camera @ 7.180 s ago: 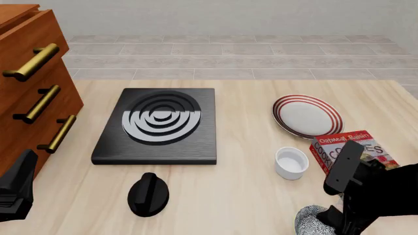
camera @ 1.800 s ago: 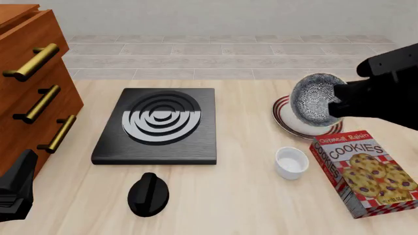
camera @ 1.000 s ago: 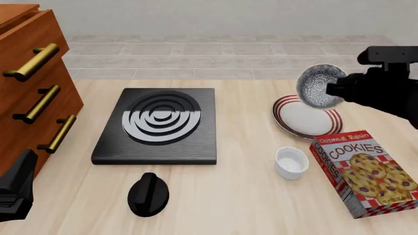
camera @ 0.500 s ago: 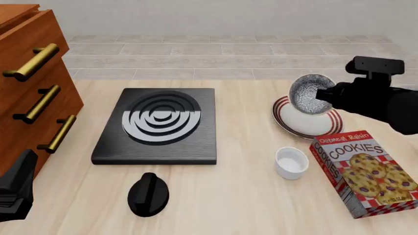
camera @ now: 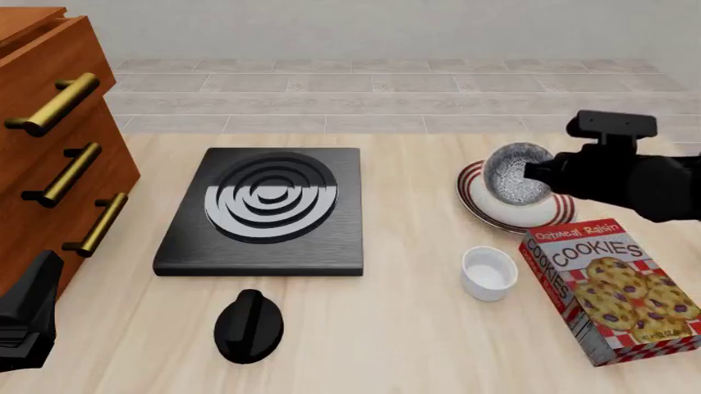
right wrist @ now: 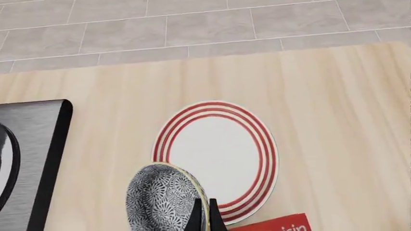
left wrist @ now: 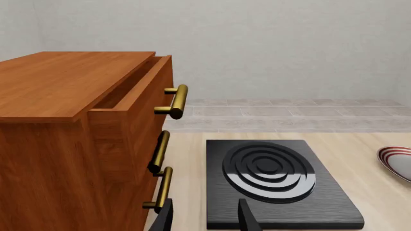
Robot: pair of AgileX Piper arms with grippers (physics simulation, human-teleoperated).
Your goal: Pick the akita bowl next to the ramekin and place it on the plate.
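The speckled akita bowl (camera: 513, 174) hangs tilted on its side just above the plate (camera: 474, 199), and my right gripper (camera: 533, 172) is shut on its rim. From the right wrist, the akita bowl (right wrist: 161, 198) is pinched at its edge by the right gripper (right wrist: 204, 215), and the red-striped plate (right wrist: 218, 153) lies beneath. The white ramekin (camera: 488, 272) stands on the table nearer than the plate. My left gripper (left wrist: 205, 220) is open and holds nothing, low at the near left by the cabinet, where it also shows as the left gripper (camera: 25, 322).
A black stove plate (camera: 268, 207) lies mid-table with its knob (camera: 249, 326) in front. A cookies box (camera: 613, 287) lies right of the ramekin. A wooden drawer cabinet (camera: 49, 139) with brass handles stands at the left, its top drawer slightly open.
My right gripper has carried the bowl down and slightly left, from above the plate's far edge to just over the plate. The left arm has not moved.
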